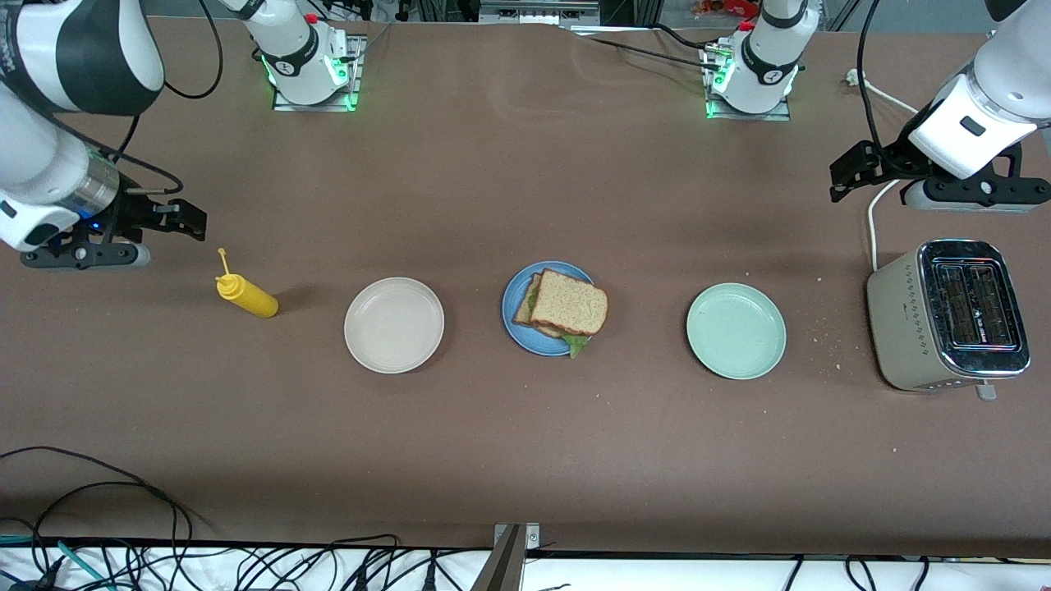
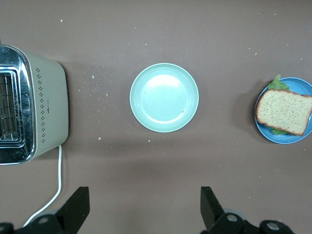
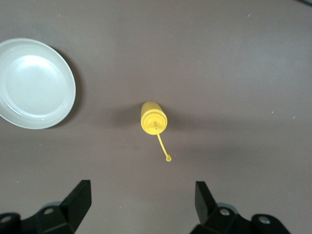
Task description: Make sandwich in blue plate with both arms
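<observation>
The sandwich (image 1: 565,309) sits on the blue plate (image 1: 513,305) in the middle of the table, between the beige plate (image 1: 394,325) and the pale green plate (image 1: 736,331). My left gripper (image 2: 144,207) hangs up in the air, over the table beside the toaster (image 1: 944,316), with its fingers spread wide and holding nothing. My right gripper (image 3: 142,202) hangs over the table just beside the yellow bottle (image 1: 246,295), spread wide and empty too. Both are well apart from the sandwich.

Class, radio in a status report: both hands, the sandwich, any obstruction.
Left hand open, empty, up near toaster. Right hand open, empty, up near mustard bottle. Sandwich stacked on blue plate. Nothing obstructing.
</observation>
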Action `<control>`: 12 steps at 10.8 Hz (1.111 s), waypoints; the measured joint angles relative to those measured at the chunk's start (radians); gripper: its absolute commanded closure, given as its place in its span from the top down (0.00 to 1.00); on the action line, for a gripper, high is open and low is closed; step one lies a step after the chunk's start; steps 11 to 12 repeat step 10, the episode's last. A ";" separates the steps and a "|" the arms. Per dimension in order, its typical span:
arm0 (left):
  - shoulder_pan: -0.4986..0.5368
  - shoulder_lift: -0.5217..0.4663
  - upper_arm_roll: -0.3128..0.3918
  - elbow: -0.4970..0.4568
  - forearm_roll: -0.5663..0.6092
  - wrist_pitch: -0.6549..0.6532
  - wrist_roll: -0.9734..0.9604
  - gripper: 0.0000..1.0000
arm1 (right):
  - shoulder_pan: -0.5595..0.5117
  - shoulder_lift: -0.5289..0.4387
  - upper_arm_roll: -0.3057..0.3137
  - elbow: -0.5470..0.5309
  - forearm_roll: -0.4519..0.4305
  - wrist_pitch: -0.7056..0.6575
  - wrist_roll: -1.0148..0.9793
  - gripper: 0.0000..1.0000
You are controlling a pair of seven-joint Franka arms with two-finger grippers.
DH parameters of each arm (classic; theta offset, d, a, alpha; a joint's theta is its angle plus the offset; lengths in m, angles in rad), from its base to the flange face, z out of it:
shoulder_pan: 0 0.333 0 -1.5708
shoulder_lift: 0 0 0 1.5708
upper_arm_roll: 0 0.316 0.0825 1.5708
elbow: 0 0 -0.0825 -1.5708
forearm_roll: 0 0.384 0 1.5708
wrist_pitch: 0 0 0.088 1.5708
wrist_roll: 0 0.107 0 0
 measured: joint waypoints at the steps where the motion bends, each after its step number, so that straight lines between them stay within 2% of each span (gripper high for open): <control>1: 0.000 0.000 0.000 0.000 0.000 0.000 0.000 1.00 | 0.000 -0.022 0.001 0.008 0.000 0.008 0.010 1.00; 4: 0.001 0.000 0.000 0.000 0.000 0.000 0.000 1.00 | -0.003 -0.060 -0.005 0.058 0.000 0.003 0.018 1.00; 12: 0.001 0.000 0.000 0.000 0.000 0.000 0.000 1.00 | -0.041 -0.062 -0.024 0.137 0.000 -0.052 0.022 1.00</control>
